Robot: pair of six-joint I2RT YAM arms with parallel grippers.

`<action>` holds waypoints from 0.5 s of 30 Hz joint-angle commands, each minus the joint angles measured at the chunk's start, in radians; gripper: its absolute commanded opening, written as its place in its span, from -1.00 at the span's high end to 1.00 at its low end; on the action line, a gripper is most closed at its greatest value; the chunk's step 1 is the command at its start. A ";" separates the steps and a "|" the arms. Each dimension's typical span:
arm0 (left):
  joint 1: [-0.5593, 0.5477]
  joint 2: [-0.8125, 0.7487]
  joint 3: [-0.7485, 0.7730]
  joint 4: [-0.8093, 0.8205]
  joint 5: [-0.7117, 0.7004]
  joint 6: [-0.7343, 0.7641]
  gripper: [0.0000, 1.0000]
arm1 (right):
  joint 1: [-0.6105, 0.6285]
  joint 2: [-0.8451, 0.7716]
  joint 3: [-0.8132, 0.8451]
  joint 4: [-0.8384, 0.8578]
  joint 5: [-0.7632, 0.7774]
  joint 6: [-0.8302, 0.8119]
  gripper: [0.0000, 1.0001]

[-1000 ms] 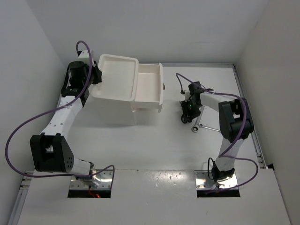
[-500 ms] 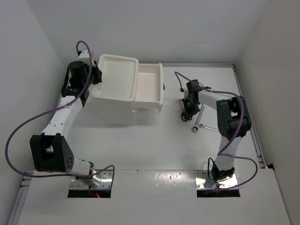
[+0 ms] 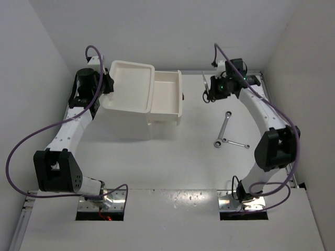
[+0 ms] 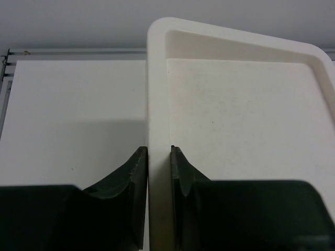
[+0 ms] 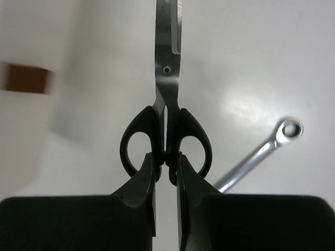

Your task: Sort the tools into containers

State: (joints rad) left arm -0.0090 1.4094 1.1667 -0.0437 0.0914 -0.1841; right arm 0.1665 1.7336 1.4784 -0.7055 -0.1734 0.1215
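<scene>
The tall white box (image 3: 137, 121) stands at the back left, its shallow top tray (image 3: 129, 86) bare. One drawer (image 3: 167, 99) with a dark red handle (image 3: 183, 96) is pulled out to the right. My left gripper (image 3: 108, 83) is shut on the tray's left rim (image 4: 157, 104), one finger on each side. My right gripper (image 3: 211, 92) is shut on the handles of the black-handled scissors (image 3: 204, 83) and holds them in the air right of the drawer, blades pointing away (image 5: 167, 68). Two silver wrenches (image 3: 225, 124) (image 3: 236, 143) lie on the table. The pliers are out of view.
A wrench (image 5: 261, 151) shows below the scissors in the right wrist view, and the blurred red handle (image 5: 29, 78) is at the left. White walls close in the table at the back and both sides. A metal rail (image 3: 275, 115) runs along the right edge.
My right gripper lifted the scissors off the table beside the wrenches and carried them up and toward the back, level with the open drawer. The left arm has not moved.
</scene>
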 commanded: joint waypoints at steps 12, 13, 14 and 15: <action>0.004 0.063 -0.116 -0.217 0.007 -0.014 1.00 | 0.179 0.124 0.375 0.254 -0.405 0.407 1.00; 0.004 0.054 -0.116 -0.217 0.007 -0.014 1.00 | 0.189 0.144 0.391 0.270 -0.416 0.464 1.00; 0.004 0.054 -0.116 -0.217 0.007 -0.014 1.00 | 0.212 0.165 0.407 0.270 -0.416 0.481 1.00; 0.004 0.054 -0.116 -0.217 0.007 -0.014 1.00 | 0.223 0.209 0.428 0.255 -0.404 0.481 1.00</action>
State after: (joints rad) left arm -0.0090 1.4052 1.1572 -0.0368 0.0895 -0.1837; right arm 0.3534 1.8763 1.8477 -0.4973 -0.5117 0.4808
